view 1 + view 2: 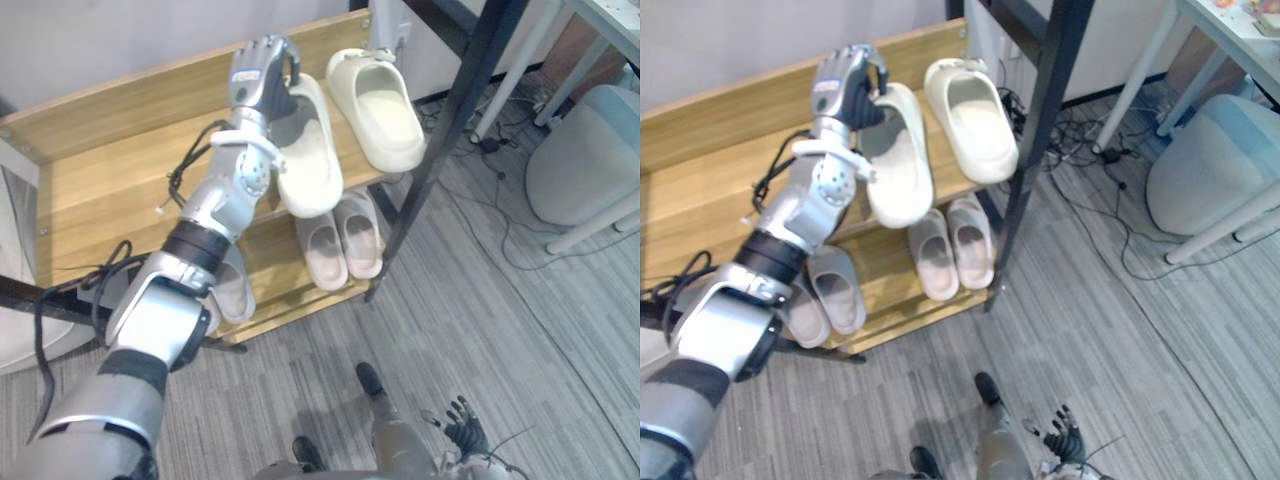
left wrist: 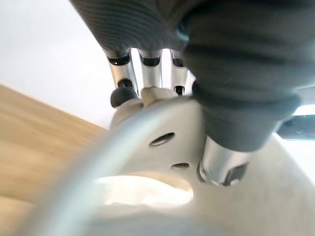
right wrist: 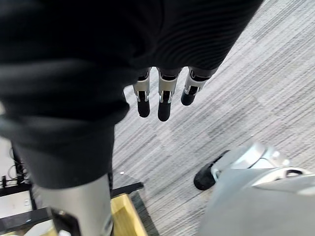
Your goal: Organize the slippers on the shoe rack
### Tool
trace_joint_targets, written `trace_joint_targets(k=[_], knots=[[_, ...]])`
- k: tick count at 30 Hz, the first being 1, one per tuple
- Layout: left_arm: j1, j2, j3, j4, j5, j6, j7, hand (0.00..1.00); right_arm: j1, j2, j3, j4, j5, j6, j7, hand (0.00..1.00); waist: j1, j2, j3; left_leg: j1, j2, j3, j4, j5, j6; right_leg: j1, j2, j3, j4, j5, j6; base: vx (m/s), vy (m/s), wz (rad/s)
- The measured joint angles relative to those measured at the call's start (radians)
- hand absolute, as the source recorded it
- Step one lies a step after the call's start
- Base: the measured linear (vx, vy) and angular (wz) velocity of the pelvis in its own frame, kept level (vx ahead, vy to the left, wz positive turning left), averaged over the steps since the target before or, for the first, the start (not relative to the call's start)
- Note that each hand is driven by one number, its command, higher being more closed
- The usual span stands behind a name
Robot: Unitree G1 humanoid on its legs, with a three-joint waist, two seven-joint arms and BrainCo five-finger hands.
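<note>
Cream slipper [image 1: 308, 160] — in L hand [image 1: 257, 75]

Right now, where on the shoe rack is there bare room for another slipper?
Bare wood along the top shelf, from its left end to the cream slipper in the left robot hand. Its right end and the lower shelf are crowded.

Cream rubber slipper [image 1: 310, 165] with its toe overhanging the top-shelf front of wooden shoe rack [image 1: 110, 170] — matching slipper [image 1: 385, 115] just beside, sole down.
</note>
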Motion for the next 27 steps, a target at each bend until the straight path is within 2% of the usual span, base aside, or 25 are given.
trace_joint_targets(k=[15,22,27], knots=[[-0.015,-0.080,0.001,0.013,-0.076,0.000,0.002,0.00,0.023,0.018,-0.001,-0.031,-0.001,0.001,-0.019,0.00,0.011,-0.005,0.002,0.002,0.016,-0.029,0.029,-0.003,-0.003,0.028,0.001,-0.034,0.004,0.000,0.000,0.01,-0.024,0.05],[-0.015,-0.082,0.018,0.012,-0.156,-0.009,0.002,0.00,0.023,0.020,-0.001,-0.005,0.000,0.002,-0.019,0.00,0.013,-0.014,-0.003,0.004,0.014,-0.067,0.031,0.000,-0.003,0.049,-0.007,-0.061,-0.003,0.000,0.000,0.00,-0.013,0.13],[-0.001,-0.079,0.069,-0.015,-0.215,-0.012,0.023,0.00,0.017,0.008,-0.001,0.059,0.000,0.004,-0.018,0.00,0.013,-0.015,-0.009,0.004,0.003,-0.110,0.023,0.014,0.004,0.067,-0.017,-0.097,-0.007,0.000,0.000,0.00,-0.013,0.23]])
